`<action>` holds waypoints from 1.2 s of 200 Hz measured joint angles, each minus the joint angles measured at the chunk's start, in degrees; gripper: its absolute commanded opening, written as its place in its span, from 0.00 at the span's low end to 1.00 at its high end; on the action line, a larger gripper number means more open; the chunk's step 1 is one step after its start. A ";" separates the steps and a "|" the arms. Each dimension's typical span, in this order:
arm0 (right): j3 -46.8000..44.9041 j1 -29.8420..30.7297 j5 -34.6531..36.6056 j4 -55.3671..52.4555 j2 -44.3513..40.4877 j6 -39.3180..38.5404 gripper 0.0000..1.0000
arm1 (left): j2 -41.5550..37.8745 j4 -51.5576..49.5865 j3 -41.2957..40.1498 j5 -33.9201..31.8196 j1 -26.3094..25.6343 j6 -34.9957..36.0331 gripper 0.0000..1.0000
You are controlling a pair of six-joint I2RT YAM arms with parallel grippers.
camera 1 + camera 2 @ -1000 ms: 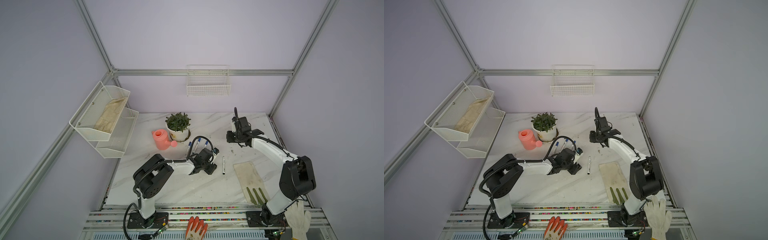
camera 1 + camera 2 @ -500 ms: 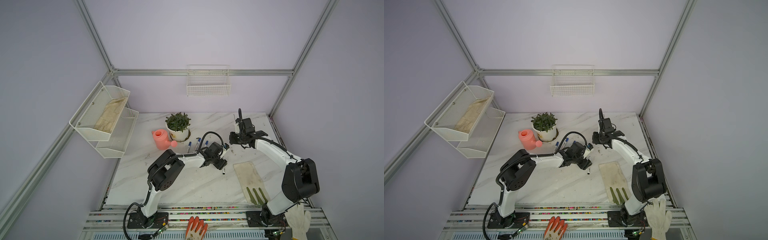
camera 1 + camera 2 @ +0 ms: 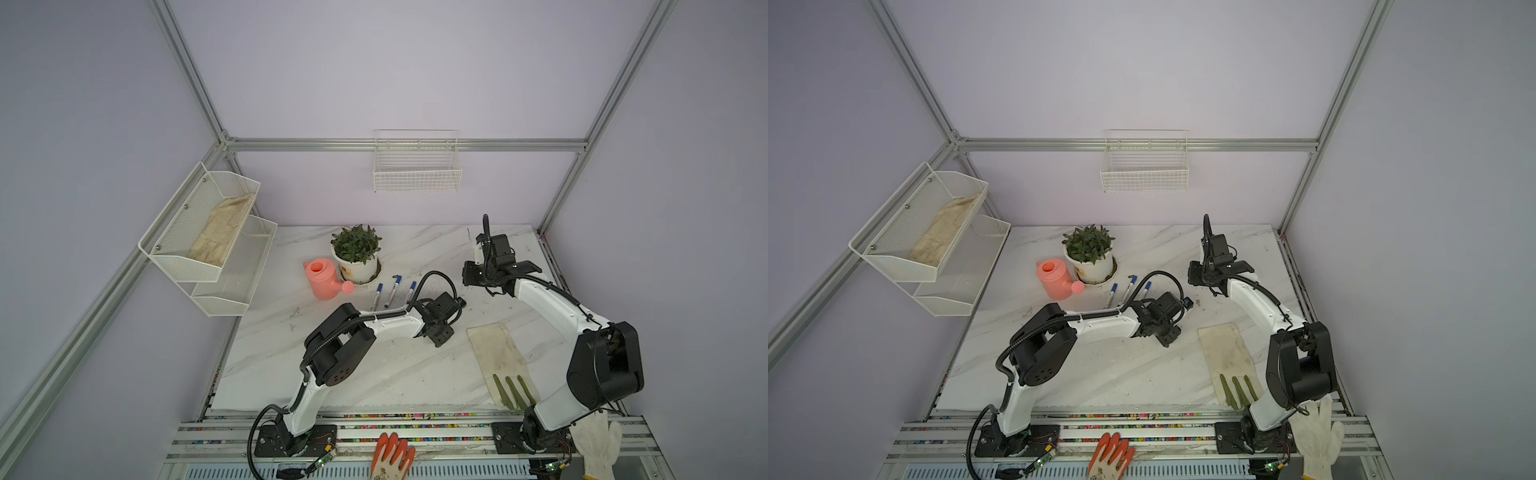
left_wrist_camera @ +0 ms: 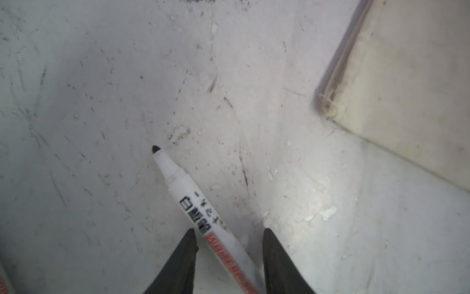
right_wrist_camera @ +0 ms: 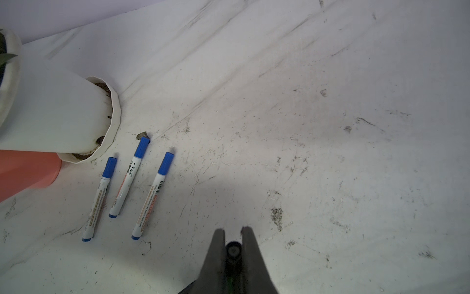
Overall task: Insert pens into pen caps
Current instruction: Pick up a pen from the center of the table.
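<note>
Black pen point(image 4: 193, 203): uncapped, on table point(image 4: 101, 76), straddled by left gripper point(image 4: 228, 229).
Left jaws: partly open; one finger touching pen, other apart.
Black cap point(image 5: 233, 250): pinched in closed right gripper point(image 5: 233, 231).
Blue pens point(image 5: 128, 178): three, capped, beside pot point(image 5: 63, 109).

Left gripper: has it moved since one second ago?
Yes. In a top view the left gripper has moved away from the pot, toward the flat glove on the table.
</note>
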 measured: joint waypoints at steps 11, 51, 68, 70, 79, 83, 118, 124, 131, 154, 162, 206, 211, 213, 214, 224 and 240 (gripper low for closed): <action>0.00 -0.17 -0.11 0.00 0.00 0.11 0.00 | -0.37 -1.70 0.00 -0.26 0.11 -0.48 0.35; 0.00 -0.22 -0.59 0.02 0.00 0.42 0.00 | -1.44 -5.35 -0.57 0.83 1.73 -2.51 0.15; 0.00 -0.22 -1.11 0.02 0.00 0.48 0.00 | -1.99 -5.53 -1.25 2.97 3.28 -3.56 0.10; 0.00 -0.22 -1.18 0.02 0.00 0.52 0.00 | -2.05 -5.53 -1.33 3.26 3.48 -3.58 0.10; 0.00 -0.22 -1.51 0.02 -0.02 0.59 0.00 | -2.29 -5.49 -1.62 4.68 4.33 -3.96 0.05; 0.00 -0.22 -1.68 0.02 -0.04 0.59 0.00 | -2.38 -5.44 -1.75 5.44 4.76 -4.02 0.03; -0.59 -0.22 -4.20 0.96 -0.15 1.09 0.00 | -3.37 -2.84 -3.58 11.52 7.63 -4.07 0.00; -0.90 -0.22 -4.83 1.31 -0.17 1.22 0.00 | -3.65 -2.08 -4.15 12.44 8.20 -4.28 0.00; -1.25 -0.22 -5.60 1.75 -0.22 1.42 0.00 | -4.11 -1.07 -4.96 13.11 8.74 -4.81 0.00; -2.05 -0.24 -8.92 3.43 -0.24 2.43 0.00 | -7.67 4.90 -10.88 14.08 11.43 -6.64 0.00; -2.25 -0.24 -10.32 4.37 -0.26 2.86 0.00 | -9.53 8.07 -13.77 14.25 12.26 -7.15 0.00; -4.00 -0.24 -17.14 12.09 -1.64 7.23 0.00 | -18.05 26.21 -23.12 15.98 13.25 -11.15 0.00; -4.24 -0.24 -17.77 13.16 -1.84 7.78 0.00 | -18.60 28.26 -23.69 16.24 13.09 -11.54 0.00; -4.31 -0.22 -18.05 13.68 -1.97 8.04 0.00 | -18.86 29.31 -23.96 16.39 13.05 -11.63 0.00; -4.35 -0.22 -18.16 13.84 -1.99 8.13 0.00 | -19.02 29.86 -24.15 16.48 13.03 -11.74 0.00; -4.52 -0.22 -19.17 15.85 -2.25 9.09 0.00 | -19.85 33.86 -25.29 17.00 12.94 -12.52 0.00; -4.50 -0.13 -20.26 18.86 -2.34 10.27 0.00 | -20.79 39.87 -27.17 17.81 12.92 -13.73 0.00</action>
